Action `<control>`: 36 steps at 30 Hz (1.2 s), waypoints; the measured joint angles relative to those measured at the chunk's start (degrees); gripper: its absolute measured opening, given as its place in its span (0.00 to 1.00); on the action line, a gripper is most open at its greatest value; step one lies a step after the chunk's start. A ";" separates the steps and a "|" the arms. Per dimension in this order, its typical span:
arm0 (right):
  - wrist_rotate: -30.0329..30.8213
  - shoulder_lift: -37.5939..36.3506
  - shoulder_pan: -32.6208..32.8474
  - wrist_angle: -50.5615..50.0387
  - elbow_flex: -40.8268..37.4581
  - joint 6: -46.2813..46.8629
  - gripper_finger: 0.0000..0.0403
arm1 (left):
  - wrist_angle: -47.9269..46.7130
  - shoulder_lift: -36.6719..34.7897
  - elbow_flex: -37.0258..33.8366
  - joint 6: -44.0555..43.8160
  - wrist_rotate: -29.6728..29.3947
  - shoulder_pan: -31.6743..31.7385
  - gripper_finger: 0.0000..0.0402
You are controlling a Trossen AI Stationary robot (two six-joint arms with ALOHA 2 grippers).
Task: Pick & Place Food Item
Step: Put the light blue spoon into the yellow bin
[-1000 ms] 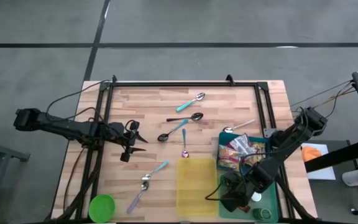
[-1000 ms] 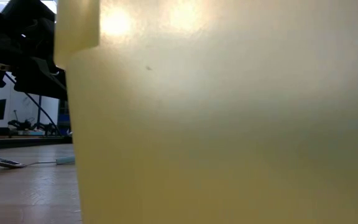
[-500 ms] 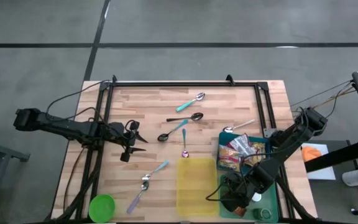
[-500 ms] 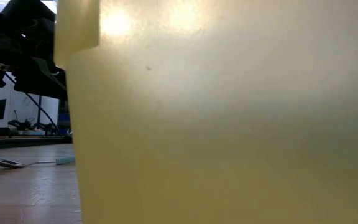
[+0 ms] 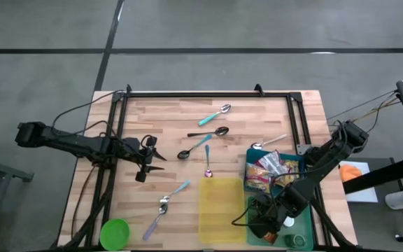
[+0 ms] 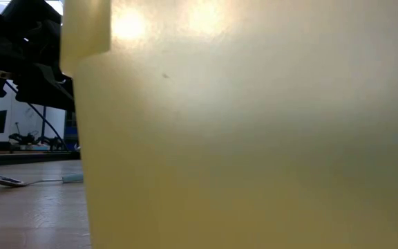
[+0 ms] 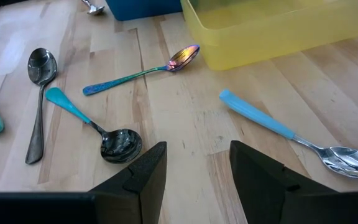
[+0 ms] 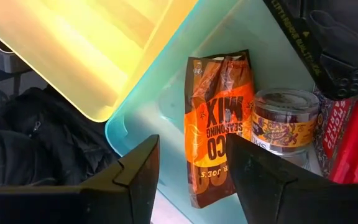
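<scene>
In the teal bin (image 8: 143, 127), the taco-mix packet (image 8: 219, 124) lies lengthwise beneath the spread right gripper (image 8: 191, 171).

Spoons (image 5: 213, 131) lay scattered on the wooden table (image 5: 173, 119). The left gripper (image 5: 147, 159) hovered open near them; the right gripper (image 5: 261, 225) hung over the teal bin (image 5: 296, 162), beside a yellow bin (image 5: 222, 210).

7 spoons (image 5: 213, 115) lie scattered on the wooden table (image 5: 173, 140) (a green lid (image 5: 115, 232) at its corner).
</scene>
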 joint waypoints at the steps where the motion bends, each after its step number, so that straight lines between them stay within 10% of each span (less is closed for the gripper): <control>1: 0.02 0.00 0.00 0.00 0.00 0.00 0.45 | 0.00 0.00 0.00 0.00 0.00 0.00 0.43; 13: 9.55 -4.08 -0.15 -0.70 0.00 -10.95 0.45 | 0.01 0.01 0.00 0.00 -0.01 0.00 0.43; 27: 53.36 -13.63 -1.83 -10.10 0.00 -42.56 0.45 | 0.01 0.02 0.00 0.00 0.00 0.00 0.43; 36: 62.03 -15.82 -12.02 -10.10 -0.01 -59.99 0.45 | 0.00 0.02 0.00 0.00 0.00 0.00 0.43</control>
